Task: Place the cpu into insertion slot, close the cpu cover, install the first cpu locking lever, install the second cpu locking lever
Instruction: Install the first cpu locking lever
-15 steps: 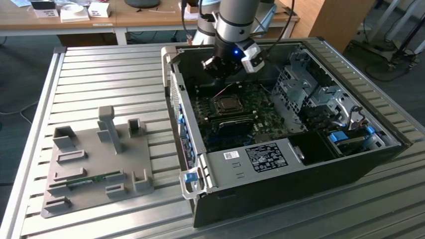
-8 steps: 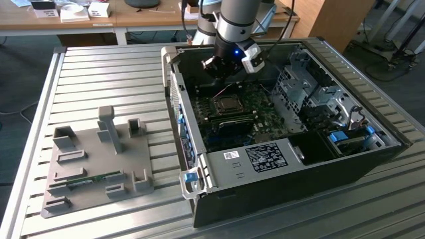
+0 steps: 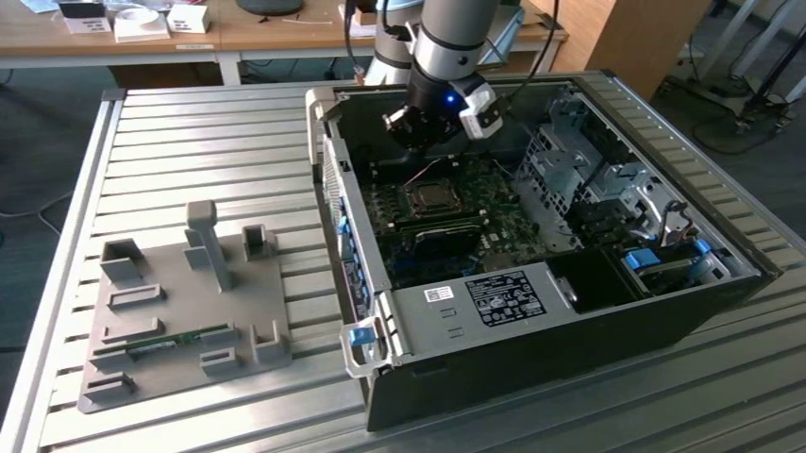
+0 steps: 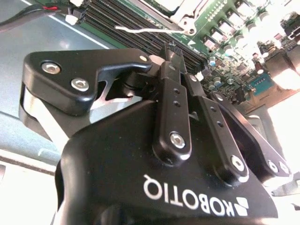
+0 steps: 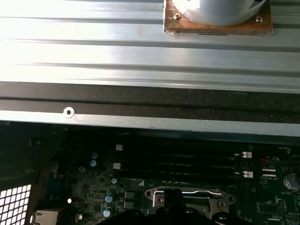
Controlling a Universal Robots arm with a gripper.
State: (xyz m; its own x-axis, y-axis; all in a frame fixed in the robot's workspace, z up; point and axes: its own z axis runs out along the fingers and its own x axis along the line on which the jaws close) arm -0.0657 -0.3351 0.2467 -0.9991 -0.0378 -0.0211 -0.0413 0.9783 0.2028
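1. Tool (image 4: 172, 50) is clenched: its fingers (image 4: 174, 93) are drawn together, and I can make out nothing held between them. It hangs inside the open computer case (image 3: 542, 363), above the motherboard (image 3: 504, 222), apart from everything beneath it.
2. Just past the fingertips run the dark memory slots (image 4: 117, 21). Beyond them a thin wire locking lever (image 4: 140, 30) stands raised, its free end away from the cpu cover (image 4: 178, 9).
3. In the exterior view the cpu (image 3: 435, 196) appears to sit in its socket, below the tool and a little ahead of it. The cover seems to lie flat around it.
4. Risk, as I judge it: the tips are narrow and the lever is thin and springy. A push that meets it off-centre could let it slip sideways, so the tips land on the memory slots or the small parts around the socket. Pressing the cover with the chip badly seated could harm the socket's contacts.
5. Hard to make out: whether the other lever is hooked down, and whether the chip is fully seated. In the first wrist view the tool's own dark shape covers the near part of the socket, and in the second wrist view the cover is cut off at the frame's edge.
6. Farthest from the tool, outside the case, a grey fixture block (image 3: 176, 293) rests on the slatted desk (image 3: 214, 132).
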